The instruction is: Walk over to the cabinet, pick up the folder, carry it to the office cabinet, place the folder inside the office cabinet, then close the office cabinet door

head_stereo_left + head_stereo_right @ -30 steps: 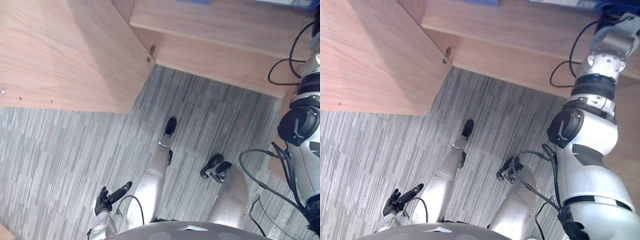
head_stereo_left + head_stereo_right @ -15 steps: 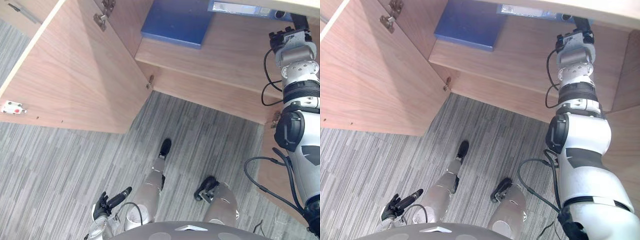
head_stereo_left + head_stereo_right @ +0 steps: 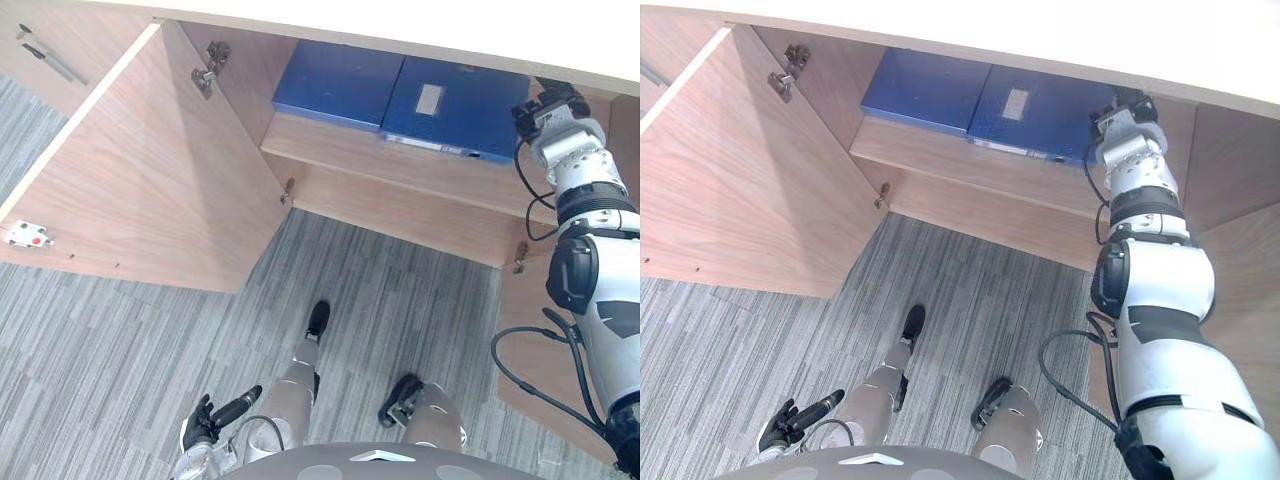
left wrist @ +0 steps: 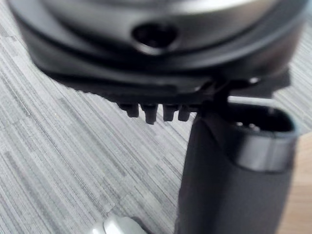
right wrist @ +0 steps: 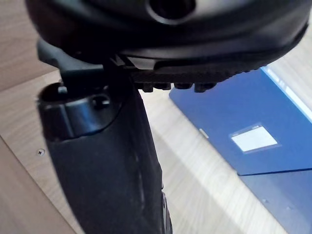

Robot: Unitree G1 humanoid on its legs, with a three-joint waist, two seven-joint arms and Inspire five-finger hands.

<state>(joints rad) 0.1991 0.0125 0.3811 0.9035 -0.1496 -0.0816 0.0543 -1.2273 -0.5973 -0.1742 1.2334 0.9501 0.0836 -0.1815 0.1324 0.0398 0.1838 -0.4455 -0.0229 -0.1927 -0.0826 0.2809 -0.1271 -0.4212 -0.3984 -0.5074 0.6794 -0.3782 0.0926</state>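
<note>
The right hand's fingers [image 5: 183, 87] show as short straight stubs beside a straight thumb, and they close on nothing. This right hand [image 3: 545, 100] hangs inside the office cabinet [image 3: 940, 175], above the right end of the shelf [image 3: 400, 165]. Just beside it, with bare shelf wood between, lies a blue labelled folder [image 3: 455, 108]. The folder is flat on the shelf, its long front edge running along the shelf's front edge and its white label facing up. A second, plain folder [image 3: 340, 85] lies flat against its left side, toward the shelf's left end. The two touch.

The left hand [image 3: 203, 422] hangs low over the grey carpet [image 3: 120, 330], fingers relaxed and empty.

Since neither hand carries anything, I judge the labelled folder, nearest the right hand, to be the task's own. Fetching, carrying and placing then look done. The left door [image 3: 150, 180] stands swung wide, so what remains is drawing the right arm clear of the shelf and closing the cabinet.
</note>
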